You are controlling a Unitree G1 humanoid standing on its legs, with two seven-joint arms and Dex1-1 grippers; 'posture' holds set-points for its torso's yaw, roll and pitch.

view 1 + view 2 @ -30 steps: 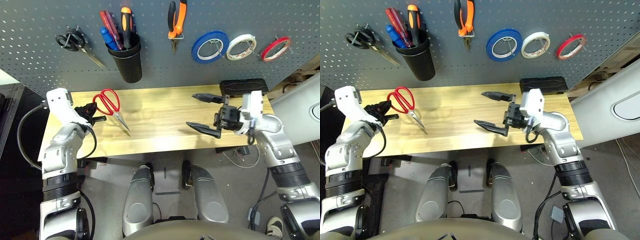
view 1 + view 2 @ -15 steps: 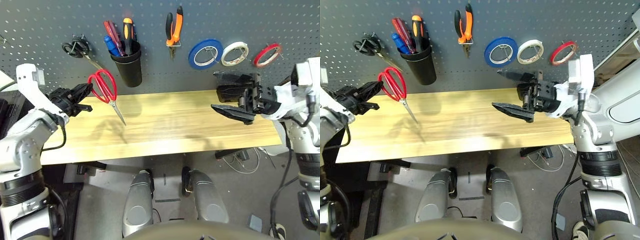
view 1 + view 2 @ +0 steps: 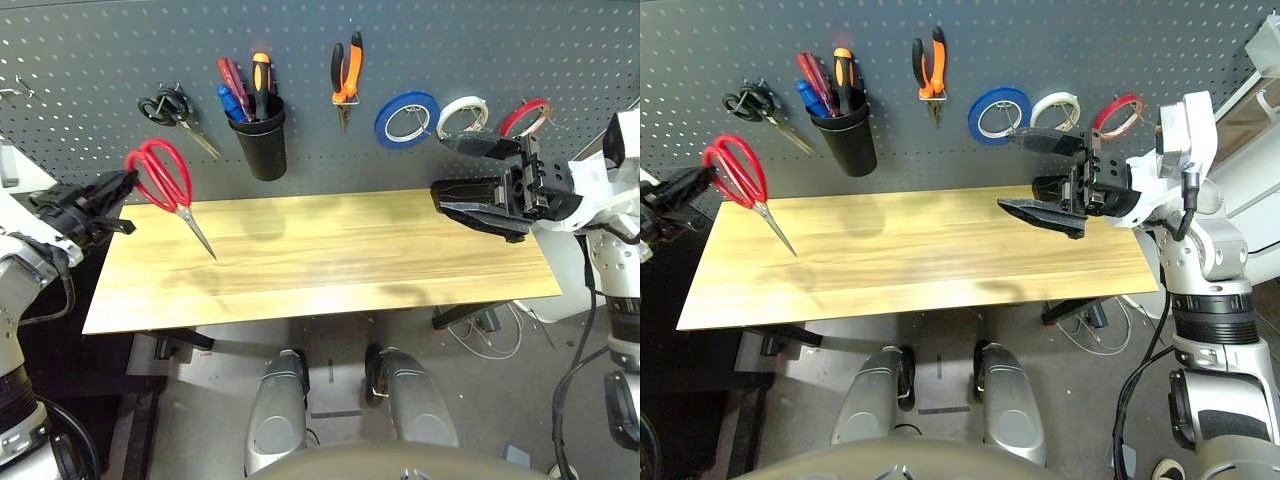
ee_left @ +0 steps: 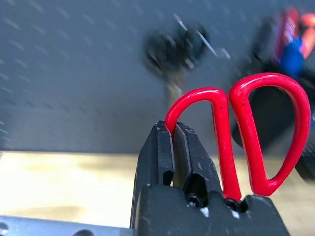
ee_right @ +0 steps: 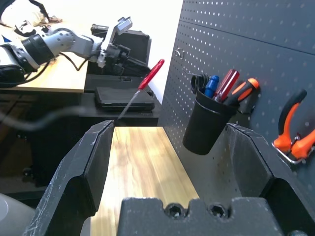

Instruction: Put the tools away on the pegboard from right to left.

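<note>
Scissors have moved outboard, clamped in the left fingers by one handle; the empty hook is likely next. Right fingers: spread, empty.

Gripped in the left claw: 1 pair of red-handled metal scissors, above the pale wooden tabletop. Beyond that claw, on the dark grey perforated pegboard: 1 pair of black-handled metal scissors. Farther right: 1 round black cup holding 1 orange-and-black-handled tool. Between the 2 claws, hooked: orange-and-black-handled pliers. Beyond the right claw, left to right: blue, white and red tape rings.
</note>
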